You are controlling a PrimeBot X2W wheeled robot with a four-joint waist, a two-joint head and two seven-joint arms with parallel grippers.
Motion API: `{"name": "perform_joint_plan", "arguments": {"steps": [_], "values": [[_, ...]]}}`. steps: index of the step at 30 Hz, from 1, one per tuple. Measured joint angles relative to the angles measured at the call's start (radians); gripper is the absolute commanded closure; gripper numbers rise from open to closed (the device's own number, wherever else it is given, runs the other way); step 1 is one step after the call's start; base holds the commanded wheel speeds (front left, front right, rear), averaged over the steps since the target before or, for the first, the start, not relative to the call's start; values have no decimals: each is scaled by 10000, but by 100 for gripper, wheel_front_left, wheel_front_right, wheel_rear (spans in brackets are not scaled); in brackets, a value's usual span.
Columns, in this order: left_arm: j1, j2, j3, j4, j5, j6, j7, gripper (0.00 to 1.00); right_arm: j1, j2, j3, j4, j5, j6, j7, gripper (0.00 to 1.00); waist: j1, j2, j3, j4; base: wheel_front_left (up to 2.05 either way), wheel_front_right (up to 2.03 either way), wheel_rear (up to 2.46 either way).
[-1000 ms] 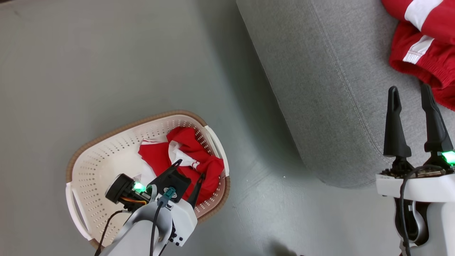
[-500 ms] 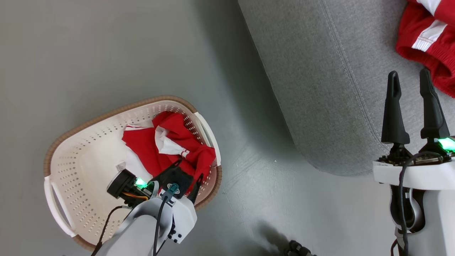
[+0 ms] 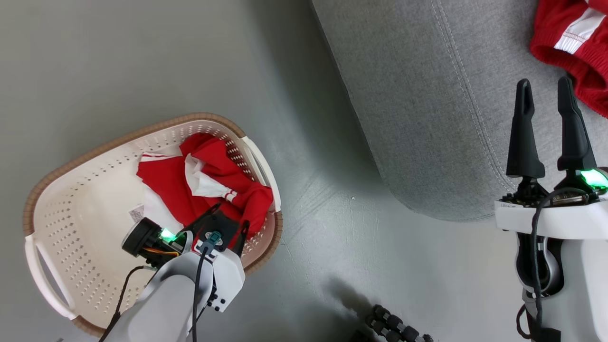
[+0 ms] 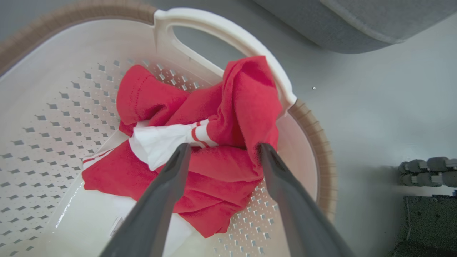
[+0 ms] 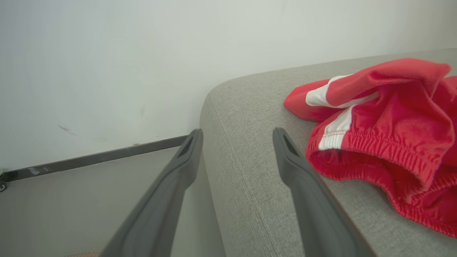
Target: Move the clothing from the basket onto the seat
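Observation:
A crumpled red and white piece of clothing (image 3: pixel 204 185) lies in the cream basket (image 3: pixel 85 199), bunched against the wall by its right handle. My left gripper (image 3: pixel 231 214) hangs open just above it. In the left wrist view the two fingers of the left gripper (image 4: pixel 225 146) straddle the red bunch (image 4: pixel 235 107), and I cannot tell whether they touch it. More red clothing (image 3: pixel 565 42) with white stripes lies on the grey seat (image 3: pixel 427 95). My right gripper (image 3: pixel 543 81) stands open and empty over the seat's front edge, left of that clothing (image 5: pixel 385 132).
The basket stands on grey floor, left of the seat's rounded corner (image 5: pixel 221 107). A pale wall with a dark baseboard (image 5: pixel 89 157) runs behind the seat. A dark ribbed part (image 3: pixel 394 325) lies low on the floor between my arms.
The whole head picture has shifted, so the camera has moved. My left gripper stays over the clothing in the basket. Both grippers stay open.

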Motion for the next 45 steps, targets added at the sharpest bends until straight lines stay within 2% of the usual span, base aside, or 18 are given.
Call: {"name": "perform_joint_plan", "arguments": {"steps": [11, 12, 13, 14, 16, 17, 30, 45], "values": [[-368, -27, 13, 387, -6, -4, 0, 0, -314, 2, 184, 211, 119, 0, -71, 0, 0, 0, 454, -262, 0, 0, 0], [-401, -33, 23, 408, -6, -4, -8, 5, -334, 2, 196, 238, 119, 0, -71, 0, 0, 0, 487, -277, 0, 0, 0], [-426, -44, 25, 437, -6, -2, -52, 27, -376, 2, 211, 267, 119, 0, -71, 0, -1, 0, 518, -291, 0, 0, 0], [-440, -46, 29, 453, -6, -2, -90, 58, -443, 2, 226, 299, 119, 0, -71, 0, 0, 0, 545, -302, 0, 0, 0], [-491, -44, 44, 493, -6, 0, -128, 89, -547, 2, 242, 332, 119, 0, -71, 0, 0, 0, 594, -317, 0, 0, 0], [-596, -36, 63, 548, -6, 2, -196, 100, -615, 2, 240, 334, 132, 0, -71, 0, 0, 0, 627, -326, 0, 0, 0], [-857, 259, 391, 667, -115, 92, -784, 100, -1006, 2, 144, 328, 134, 0, -71, 0, 0, 0, 470, -229, 0, 0, 0], [-895, 337, 1127, 56, -535, 617, -1323, 100, -1315, 0, 140, 343, -159, 0, -71, 0, 0, 0, -129, 259, 0, 0, 0]]}}
